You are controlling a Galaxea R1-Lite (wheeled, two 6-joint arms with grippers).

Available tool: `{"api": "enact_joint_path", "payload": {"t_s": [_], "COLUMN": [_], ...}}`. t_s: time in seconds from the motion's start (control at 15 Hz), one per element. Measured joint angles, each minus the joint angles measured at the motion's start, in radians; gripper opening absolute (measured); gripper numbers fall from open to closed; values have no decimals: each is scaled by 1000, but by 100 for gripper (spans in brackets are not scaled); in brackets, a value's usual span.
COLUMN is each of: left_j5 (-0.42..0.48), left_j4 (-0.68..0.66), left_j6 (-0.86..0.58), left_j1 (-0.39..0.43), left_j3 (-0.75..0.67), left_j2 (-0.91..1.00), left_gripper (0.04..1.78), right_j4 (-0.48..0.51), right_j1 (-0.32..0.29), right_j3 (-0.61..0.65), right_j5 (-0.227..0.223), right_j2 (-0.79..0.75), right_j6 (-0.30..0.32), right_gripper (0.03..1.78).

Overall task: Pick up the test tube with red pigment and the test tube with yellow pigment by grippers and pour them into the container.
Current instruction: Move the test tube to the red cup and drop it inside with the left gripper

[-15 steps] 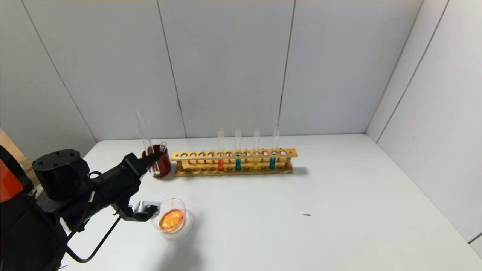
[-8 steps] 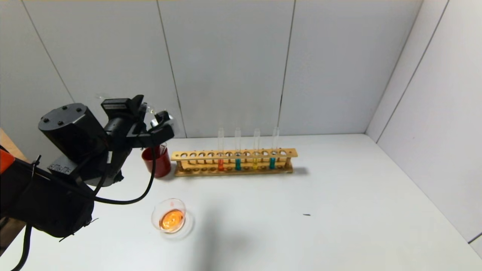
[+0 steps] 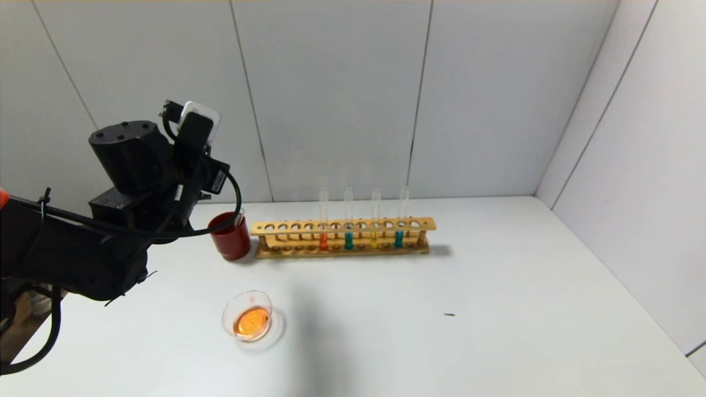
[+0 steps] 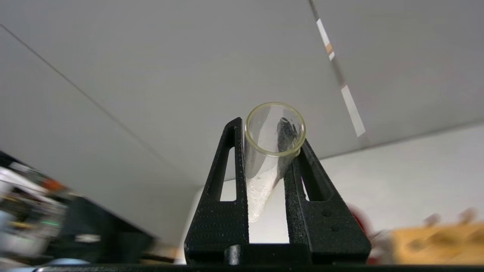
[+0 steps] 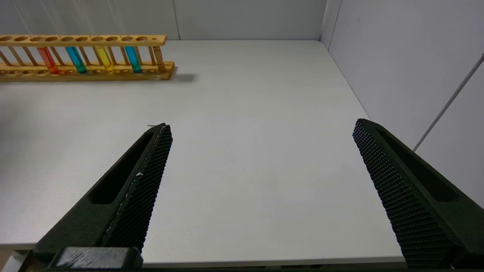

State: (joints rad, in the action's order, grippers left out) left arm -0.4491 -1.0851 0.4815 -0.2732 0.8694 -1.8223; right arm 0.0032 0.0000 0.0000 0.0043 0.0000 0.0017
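4 tubes stand in the wooden rack [image 3: 342, 238] beside the red cup [image 3: 230, 239]; left claw [image 4: 266, 145] grips an empty tube [image 4: 270, 151].

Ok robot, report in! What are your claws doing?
Left gripper shut on empty tube, raised. Right gripper open, idle. Container holds orange liquid. Nothing blocking.

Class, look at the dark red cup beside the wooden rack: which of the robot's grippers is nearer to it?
Left. The left gripper, shut on an empty tube, is raised above and just left of the red cup. The right gripper, jaws wide open, sits near the table's front edge, far from the cup.
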Motion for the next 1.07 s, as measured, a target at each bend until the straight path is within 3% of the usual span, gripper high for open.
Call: {"api": "enact_joint_path", "payload": {"t_s": [0.27, 0.53, 1.07], "left_j5": [74, 174, 189], "left_j4": [18, 120, 96], "left_j6": [-229, -410, -437], "left_j1": [60, 70, 70], "left_j3": [50, 42, 34], "left_j2": [-76, -111, -187], "left_gripper": [32, 32, 32], "right_j4": [0, 0, 0], "right_j1": [0, 0, 0], "right_j3": [0, 0, 0], "right_j5": [0, 0, 0], "right_j2": [0, 0, 0], "right_j6": [0, 0, 0], "right_gripper": [175, 175, 175]}}
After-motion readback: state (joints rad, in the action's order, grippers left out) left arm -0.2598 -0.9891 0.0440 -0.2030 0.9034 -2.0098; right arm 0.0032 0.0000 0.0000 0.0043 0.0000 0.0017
